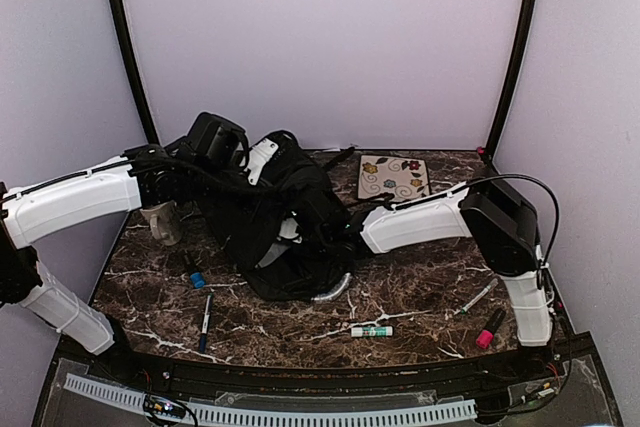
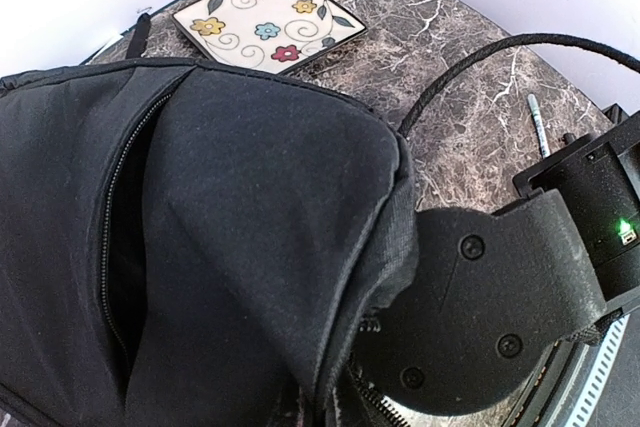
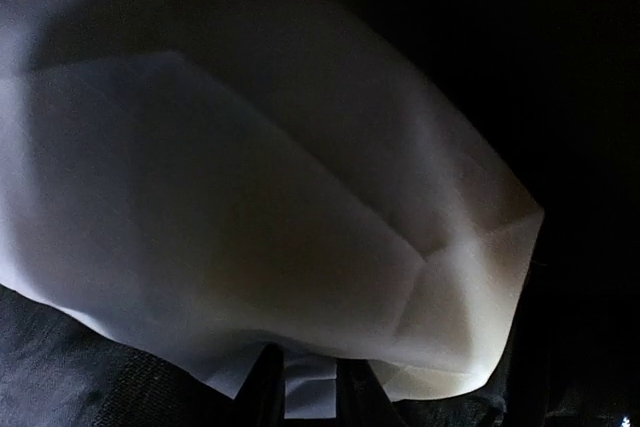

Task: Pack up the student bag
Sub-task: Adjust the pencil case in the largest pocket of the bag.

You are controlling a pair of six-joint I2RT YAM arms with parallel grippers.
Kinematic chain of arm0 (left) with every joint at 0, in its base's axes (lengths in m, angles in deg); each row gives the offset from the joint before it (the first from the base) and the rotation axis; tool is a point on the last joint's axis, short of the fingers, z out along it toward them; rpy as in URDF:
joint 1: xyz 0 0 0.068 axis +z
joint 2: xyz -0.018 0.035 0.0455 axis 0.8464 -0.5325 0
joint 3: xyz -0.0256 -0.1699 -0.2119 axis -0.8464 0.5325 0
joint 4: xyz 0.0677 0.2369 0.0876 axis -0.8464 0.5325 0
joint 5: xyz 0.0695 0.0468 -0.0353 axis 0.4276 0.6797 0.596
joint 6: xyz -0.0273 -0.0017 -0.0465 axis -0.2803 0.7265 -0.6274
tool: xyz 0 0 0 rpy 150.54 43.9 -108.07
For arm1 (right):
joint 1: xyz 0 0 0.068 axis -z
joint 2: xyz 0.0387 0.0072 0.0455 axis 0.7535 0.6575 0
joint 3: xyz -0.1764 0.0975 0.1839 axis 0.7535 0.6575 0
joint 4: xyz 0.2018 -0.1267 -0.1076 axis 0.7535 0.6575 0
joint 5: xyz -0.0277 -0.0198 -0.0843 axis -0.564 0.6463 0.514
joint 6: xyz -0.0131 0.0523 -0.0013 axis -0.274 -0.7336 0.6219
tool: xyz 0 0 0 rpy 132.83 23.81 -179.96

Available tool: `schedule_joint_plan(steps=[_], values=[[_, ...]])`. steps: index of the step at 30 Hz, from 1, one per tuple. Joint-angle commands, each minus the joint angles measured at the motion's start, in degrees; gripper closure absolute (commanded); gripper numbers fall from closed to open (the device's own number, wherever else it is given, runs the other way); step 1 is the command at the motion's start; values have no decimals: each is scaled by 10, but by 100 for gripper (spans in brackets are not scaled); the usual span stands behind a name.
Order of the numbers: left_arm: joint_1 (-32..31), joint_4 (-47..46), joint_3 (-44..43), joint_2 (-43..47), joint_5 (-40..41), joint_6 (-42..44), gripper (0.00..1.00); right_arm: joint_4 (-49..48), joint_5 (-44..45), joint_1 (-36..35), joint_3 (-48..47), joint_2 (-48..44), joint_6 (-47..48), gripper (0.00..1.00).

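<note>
Bag: the bag lies slumped at mid-table, left of centre, with both arms at it.
Risk, crumpling: the sheet inside the bag already shows folds. Pushed deeper against the soft lining, it would likely buckle or jam rather than lie flat.
Risk, mouth closing: the fabric is limp. If the left arm's hold slips, the opening could sag onto the right arm and drag the sheet back out as the arm withdraws.
Risk, bag sliding: a push from the right could shove the whole bag left, since only the left arm is there to brace it.
Right gripper: deep in the dark interior, fingers nearly together, pinching the sheet's lower edge.
Left gripper: at the bag's upper left edge. Its fingers are hidden by fabric in both views, so I cannot tell whether they grip.
Waiting: notebook right of the bag, toward the back, glue stick near the front.
</note>
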Motion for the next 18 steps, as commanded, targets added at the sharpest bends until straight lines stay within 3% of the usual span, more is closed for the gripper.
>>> schedule_joint_plan(steps=[1,9,13,16,18], values=[[-15,-32,7,16,-61,-9,100,-44,-10,-10,31,-33,-12,79],[-15,-33,6,13,-30,3,100,-49,-53,-18,201,-164,-9,70],[-13,-38,10,5,-29,5,100,23,-98,-19,219,-210,-13,64],[-13,-42,12,-8,-38,2,100,96,-226,-20,230,-246,15,54],[-13,-44,13,-19,-46,1,100,144,-254,-22,242,-268,28,44]])
